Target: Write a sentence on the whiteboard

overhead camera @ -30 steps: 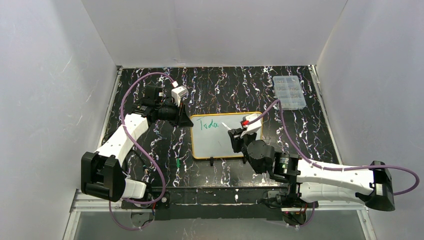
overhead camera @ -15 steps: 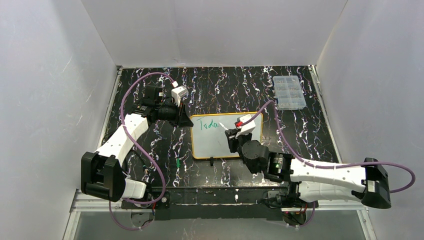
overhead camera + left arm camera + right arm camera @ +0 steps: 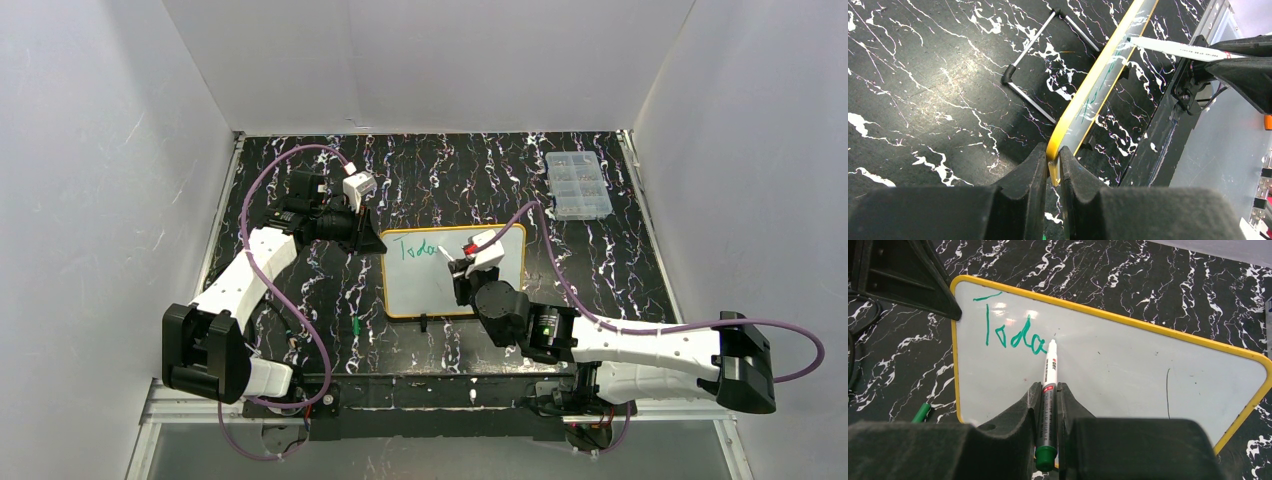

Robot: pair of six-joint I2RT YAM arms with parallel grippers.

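Well, whiteboard: white, yellow-orange frame, green "Toda", marker tip beside it.

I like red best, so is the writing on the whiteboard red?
No, the letters on the whiteboard are green, like the end of the marker.
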